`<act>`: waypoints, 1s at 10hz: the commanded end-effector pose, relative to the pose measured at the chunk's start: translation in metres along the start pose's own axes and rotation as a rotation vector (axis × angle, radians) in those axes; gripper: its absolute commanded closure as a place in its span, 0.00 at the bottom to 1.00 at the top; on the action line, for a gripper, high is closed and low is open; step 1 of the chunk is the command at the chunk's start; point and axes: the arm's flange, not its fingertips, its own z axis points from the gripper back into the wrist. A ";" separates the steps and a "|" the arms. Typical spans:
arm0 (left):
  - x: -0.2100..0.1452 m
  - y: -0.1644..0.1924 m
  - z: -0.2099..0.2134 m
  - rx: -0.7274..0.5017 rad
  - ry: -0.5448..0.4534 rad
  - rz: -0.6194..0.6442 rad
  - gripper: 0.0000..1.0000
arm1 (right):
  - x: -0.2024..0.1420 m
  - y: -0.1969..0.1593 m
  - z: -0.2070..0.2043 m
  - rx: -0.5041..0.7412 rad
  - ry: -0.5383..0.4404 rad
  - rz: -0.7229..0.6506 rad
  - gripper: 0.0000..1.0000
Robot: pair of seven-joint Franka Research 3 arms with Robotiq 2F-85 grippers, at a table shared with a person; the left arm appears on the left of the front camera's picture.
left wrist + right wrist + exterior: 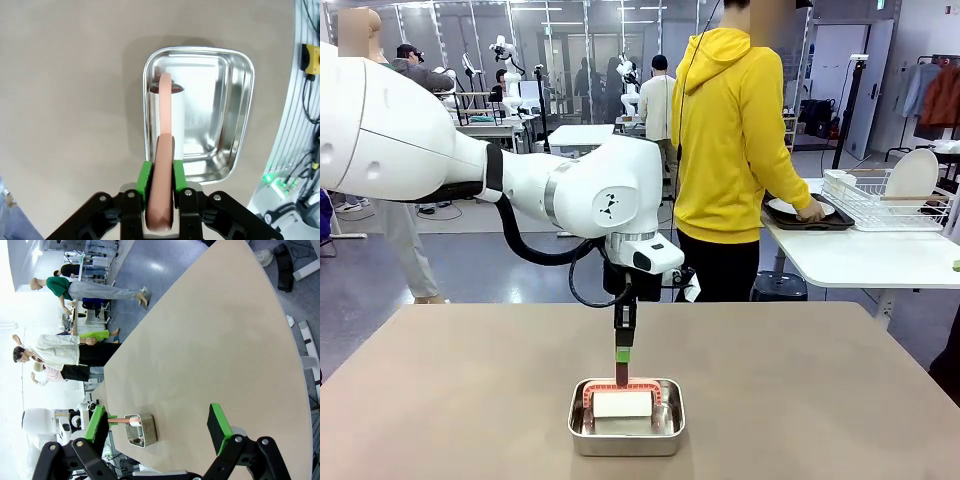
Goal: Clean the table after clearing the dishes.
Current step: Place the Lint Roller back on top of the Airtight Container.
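Note:
My left gripper [625, 352] hangs straight down over a small steel pan [578, 428] near the front of the taupe table [800, 400]. In the left wrist view its green pads [145, 176] press both sides of a pink handle [165, 125], whose far end rests in the pan [240, 70]. That handle carries a white roller [622, 404] lying in the pan. My right gripper [157, 412] is open, high above the table [210, 340], with nothing between its fingers. At a white side table a person's hand rests on a dark tray [840, 222] with a white plate [788, 207].
A person in a yellow hoodie [730, 130] stands beyond the far edge, turned to the white table [860, 260]. A wire dish rack [890, 200] with a plate stands on it. Taupe tabletop spreads wide around the pan [141, 430].

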 end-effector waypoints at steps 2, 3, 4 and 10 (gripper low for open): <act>-0.006 0.010 -0.001 -0.021 -0.016 0.003 0.55 | -0.002 0.001 0.003 -0.007 0.009 0.006 0.00; -0.007 0.010 -0.001 -0.021 -0.018 0.001 0.45 | -0.002 0.001 0.003 -0.007 0.009 0.006 0.00; -0.006 0.009 0.001 -0.020 -0.021 -0.003 0.37 | -0.002 0.001 0.003 -0.007 0.009 0.006 0.00; -0.010 0.003 0.012 -0.016 -0.025 -0.009 0.00 | -0.002 0.001 0.003 -0.007 0.009 0.006 0.00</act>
